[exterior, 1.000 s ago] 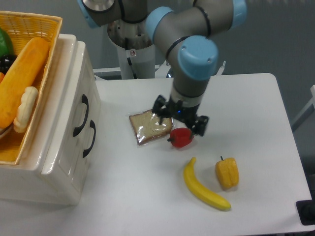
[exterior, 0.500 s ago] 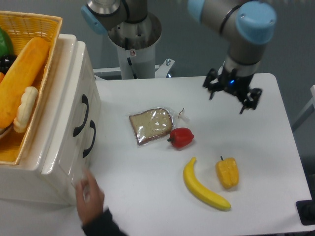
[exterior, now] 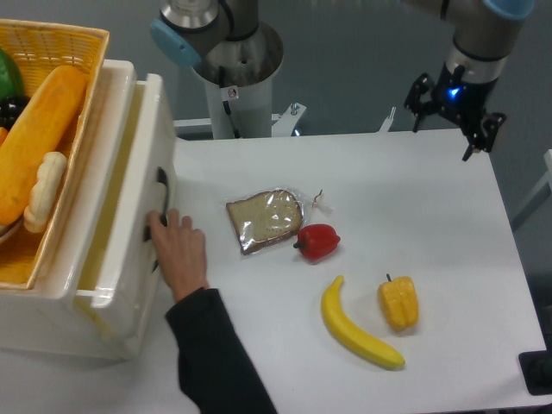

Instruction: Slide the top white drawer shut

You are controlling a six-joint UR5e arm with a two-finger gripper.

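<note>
Since 0.5 s ago, pincer (exterior: 450, 116) moved to far-right surface (exterior: 414, 224) edge, fingers apart & empty, while a person's hand (exterior: 181, 250) pulled top white drawer (exterior: 129, 198) out at left; risk: closing push could pinch that hand.

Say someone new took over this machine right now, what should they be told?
Robot hand: open, empty, hanging over the table's far right edge, away from everything.
Top white drawer: pulled partly out; a person's hand rests on its front by the black handle.
Done: nothing visible; the drawer is not closed.
Left: wait for the person to clear, then push the drawer fully in.
</note>
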